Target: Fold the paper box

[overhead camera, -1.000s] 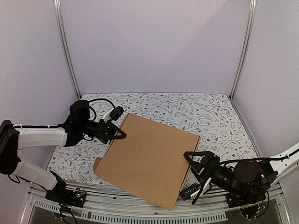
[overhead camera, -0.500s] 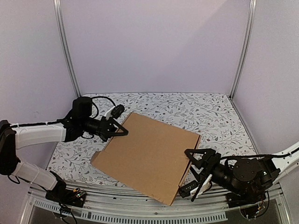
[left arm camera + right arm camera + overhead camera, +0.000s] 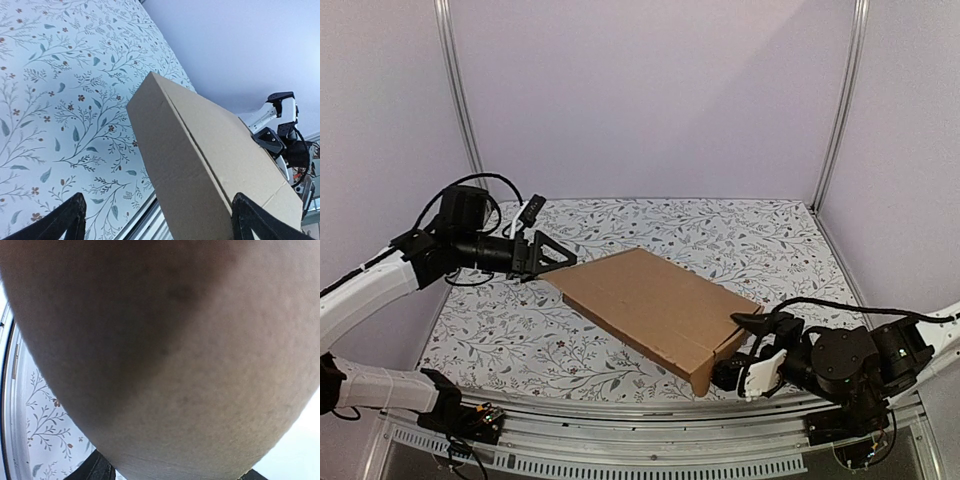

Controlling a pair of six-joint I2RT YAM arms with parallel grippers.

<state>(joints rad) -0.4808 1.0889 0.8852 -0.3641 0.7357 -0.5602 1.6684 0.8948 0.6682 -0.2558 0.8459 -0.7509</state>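
Note:
The paper box (image 3: 655, 305) is a closed, shallow brown cardboard mailer, tilted over the floral tablecloth. My left gripper (image 3: 560, 260) is open at the box's far left corner. In the left wrist view the paper box (image 3: 210, 150) runs between its wide black fingers (image 3: 67, 220), with a gap to the cardboard on the left side. My right gripper (image 3: 752, 345) is shut on the box's near right corner, one finger above the cardboard and one below. Cardboard (image 3: 165, 350) fills the right wrist view, and only the finger bases show at the bottom, so the right gripper (image 3: 172, 467) is mostly hidden.
The floral tablecloth (image 3: 750, 240) covers the table. Purple walls stand close behind and at both sides, with metal posts (image 3: 463, 110) in the back corners. A metal rail (image 3: 620, 450) runs along the near edge by the arm bases.
The left gripper has opened wide and pulled back left and up. The box has swung round and tilted. The right gripper has closed in on the box's near right corner.

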